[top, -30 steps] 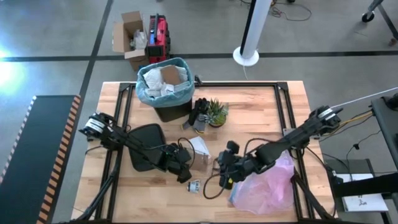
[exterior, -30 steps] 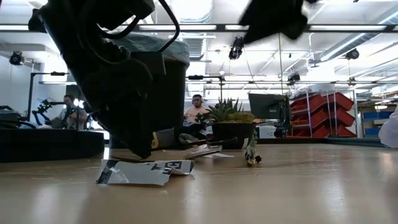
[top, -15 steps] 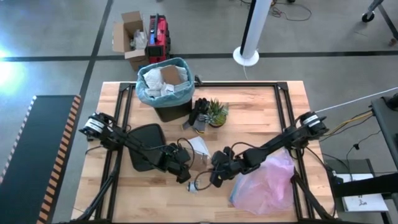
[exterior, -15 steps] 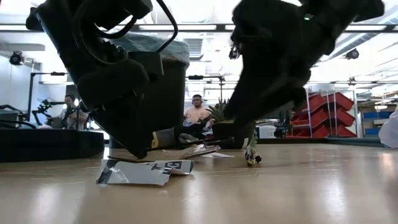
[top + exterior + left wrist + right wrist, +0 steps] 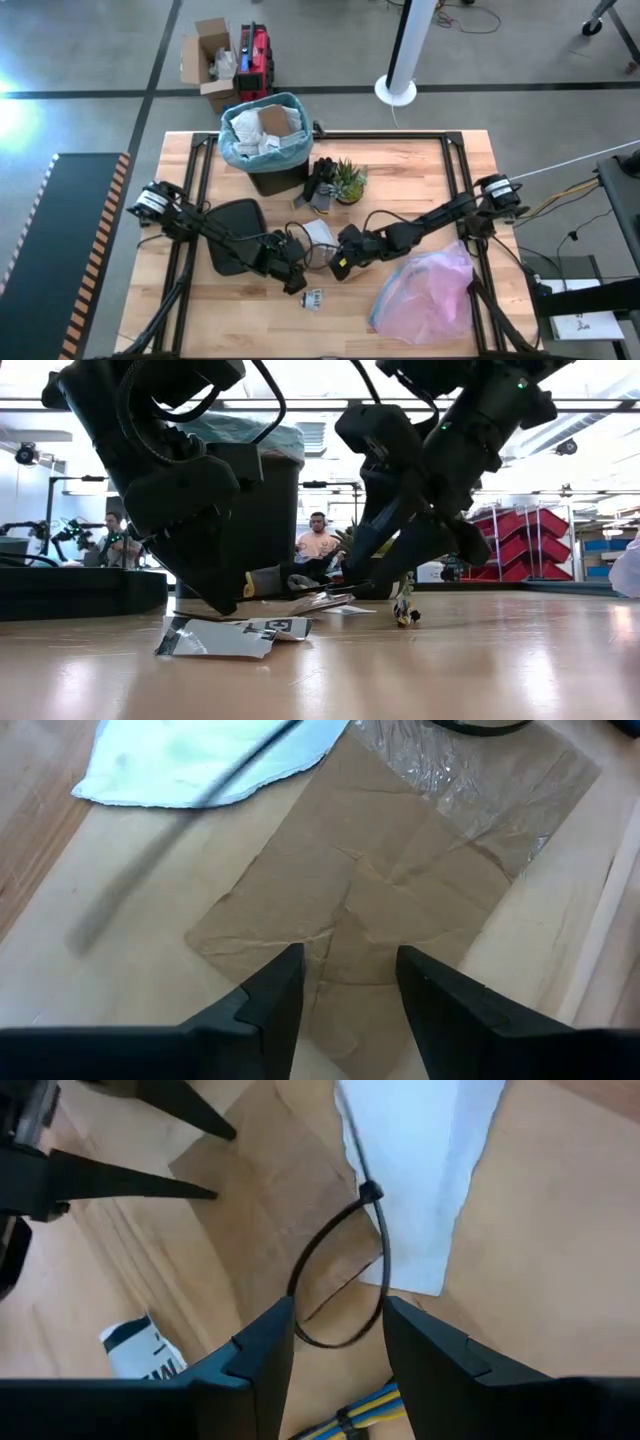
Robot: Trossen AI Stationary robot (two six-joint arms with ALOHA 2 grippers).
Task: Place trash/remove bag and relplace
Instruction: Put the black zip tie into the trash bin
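A flat brown paper piece (image 5: 370, 920) lies on the table beside a white paper sheet (image 5: 420, 1170), both trash. My left gripper (image 5: 348, 970) hovers open just over the brown paper's near part. My right gripper (image 5: 338, 1315) is open too and points down at the same papers from the table's right; a thin black loop (image 5: 340, 1280) shows between its fingers. The two grippers (image 5: 295, 278) (image 5: 340, 264) stand close together at the table's middle. The black bin (image 5: 270, 165) with the blue-teal bag (image 5: 240, 150) stands at the far edge, with paper trash inside.
A black lid (image 5: 235, 235) lies left of the grippers. A small printed wrapper (image 5: 313, 298) lies near them. A pinkish plastic bag (image 5: 425, 295) lies at the near right. A potted plant (image 5: 348, 180) stands right of the bin. Clear film (image 5: 470, 780) borders the brown paper.
My right gripper has come down and gone toward the table's left, off the pink bag and up to the papers beside my left gripper, and it has rolled about its own pointing line.
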